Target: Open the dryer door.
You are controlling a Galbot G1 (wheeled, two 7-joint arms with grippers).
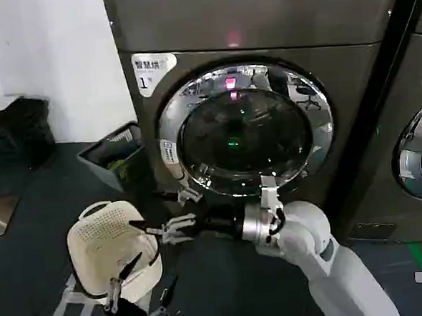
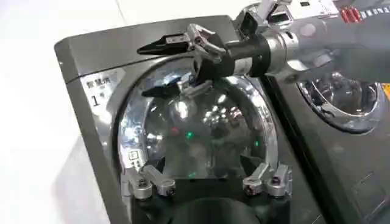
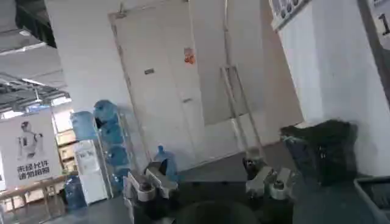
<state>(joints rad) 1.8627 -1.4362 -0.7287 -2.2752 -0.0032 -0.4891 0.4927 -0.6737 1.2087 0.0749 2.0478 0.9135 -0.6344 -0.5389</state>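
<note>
The dryer door (image 1: 245, 131) is a round chrome ring around dark glass on the grey-brown machine with the white "1" sticker (image 1: 145, 81), and it sits flush and closed. My right gripper (image 1: 155, 211) is open in front of the door's lower left rim, pointing left, holding nothing. From the left wrist view that right gripper (image 2: 146, 70) hangs open before the door (image 2: 195, 131). My left gripper (image 1: 151, 275) waits well above the floor, open and empty, its fingers (image 2: 145, 182) spread wide. The right gripper (image 3: 207, 182) faces away into the room.
A white perforated basket (image 1: 105, 243) lies on the dark floor under the grippers. A dark bin (image 1: 118, 158) stands left of the dryer, with a black bag (image 1: 19, 130) against the wall. A neighbouring machine (image 1: 420, 152) with a similar chrome door stands close on the right.
</note>
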